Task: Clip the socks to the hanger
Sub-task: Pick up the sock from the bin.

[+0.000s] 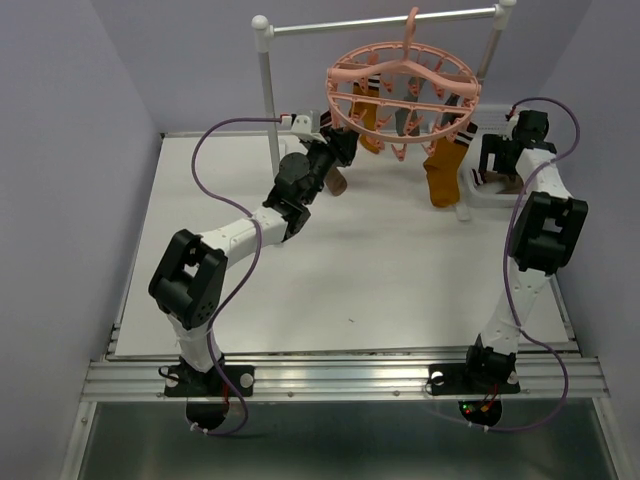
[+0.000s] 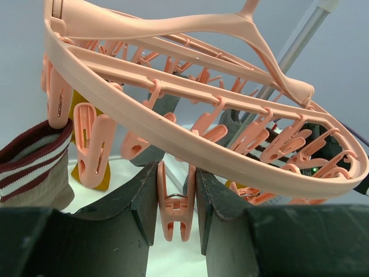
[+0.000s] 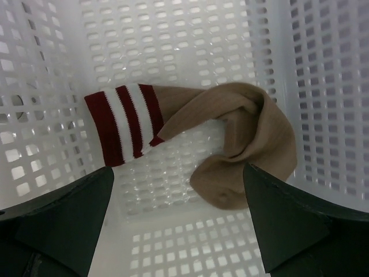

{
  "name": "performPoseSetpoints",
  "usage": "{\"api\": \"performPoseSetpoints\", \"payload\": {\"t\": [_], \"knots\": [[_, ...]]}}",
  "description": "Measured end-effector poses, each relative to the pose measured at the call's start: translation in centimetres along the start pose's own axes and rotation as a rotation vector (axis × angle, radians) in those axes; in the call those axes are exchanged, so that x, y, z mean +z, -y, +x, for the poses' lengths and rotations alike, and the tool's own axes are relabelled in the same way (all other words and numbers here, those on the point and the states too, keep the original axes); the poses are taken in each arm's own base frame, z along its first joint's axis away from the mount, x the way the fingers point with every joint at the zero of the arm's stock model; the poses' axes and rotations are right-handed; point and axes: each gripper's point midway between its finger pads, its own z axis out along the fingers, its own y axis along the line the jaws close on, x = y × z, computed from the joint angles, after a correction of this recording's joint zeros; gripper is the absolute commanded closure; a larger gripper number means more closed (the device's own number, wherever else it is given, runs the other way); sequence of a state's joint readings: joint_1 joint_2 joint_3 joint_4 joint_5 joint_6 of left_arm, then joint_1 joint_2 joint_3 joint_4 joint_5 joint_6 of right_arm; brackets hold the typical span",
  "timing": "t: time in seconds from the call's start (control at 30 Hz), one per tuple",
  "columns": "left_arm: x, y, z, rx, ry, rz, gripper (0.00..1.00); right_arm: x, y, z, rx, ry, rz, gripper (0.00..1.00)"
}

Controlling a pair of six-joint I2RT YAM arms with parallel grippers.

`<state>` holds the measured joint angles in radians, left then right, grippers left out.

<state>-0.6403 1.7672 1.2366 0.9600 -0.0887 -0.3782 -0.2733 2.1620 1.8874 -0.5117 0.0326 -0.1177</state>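
One tan ribbed fabric sock (image 3: 242, 133) with a maroon-and-white striped cuff lies crumpled on the floor of the white plastic mesh basket (image 3: 323, 86). It is probably light and limp and will drape, so the cuff looks the best hold. Directly above hovers the right end effector (image 3: 177, 184), fingers spread, not touching. The left end effector (image 2: 174, 199) pinches a dangling clip (image 2: 174, 222) on the salmon-pink round plastic hanger (image 2: 173, 124).

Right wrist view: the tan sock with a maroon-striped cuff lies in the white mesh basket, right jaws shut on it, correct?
No. The right wrist view shows the right jaws open over the tan sock with a maroon-striped cuff, which lies in the white mesh basket.
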Motion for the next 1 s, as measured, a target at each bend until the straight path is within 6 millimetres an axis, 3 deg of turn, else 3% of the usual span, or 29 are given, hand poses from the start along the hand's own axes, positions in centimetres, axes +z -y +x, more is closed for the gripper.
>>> {"api": "performPoseSetpoints", "payload": {"t": [0.37,0.6,0.63,0.67,0.73,0.77,0.83,0.87,0.93,1.0], "knots": [[-0.2,0.2,-0.2,0.003,-0.001,0.010,1.00,4.0,1.3,-0.7,-0.228,0.000,0.028,0.05],[-0.2,0.2,-0.2,0.003,-0.002,0.010,1.00,7.4,1.1,2.5,-0.286,-0.069,0.006,0.22],[-0.2,0.2,-0.2,0.003,-0.002,0.010,1.00,7.5,1.1,2.4,-0.287,-0.066,0.006,0.26],[-0.2,0.2,-0.1,0.003,-0.002,0.010,1.00,7.4,1.1,2.0,-0.290,-0.058,0.008,0.38],[-0.2,0.2,-0.2,0.003,-0.002,0.009,1.00,7.4,1.2,1.7,-0.289,-0.049,0.014,0.52],[-0.2,0.2,-0.1,0.003,-0.003,0.009,1.00,7.5,1.3,1.8,-0.292,-0.053,0.016,0.66],[-0.2,0.2,-0.1,0.003,-0.003,0.009,1.00,7.8,1.4,2.1,-0.285,-0.061,0.022,0.77],[-0.2,0.2,-0.1,0.003,-0.004,0.008,1.00,8.1,1.5,2.3,-0.287,-0.067,0.026,0.90],[-0.2,0.1,0.0,0.003,-0.007,0.006,1.00,8.3,1.7,2.5,-0.285,-0.071,0.029,0.99],[-0.2,0.1,0.0,0.004,-0.008,0.006,1.00,8.2,1.9,2.2,-0.282,-0.066,0.040,0.99]]}}
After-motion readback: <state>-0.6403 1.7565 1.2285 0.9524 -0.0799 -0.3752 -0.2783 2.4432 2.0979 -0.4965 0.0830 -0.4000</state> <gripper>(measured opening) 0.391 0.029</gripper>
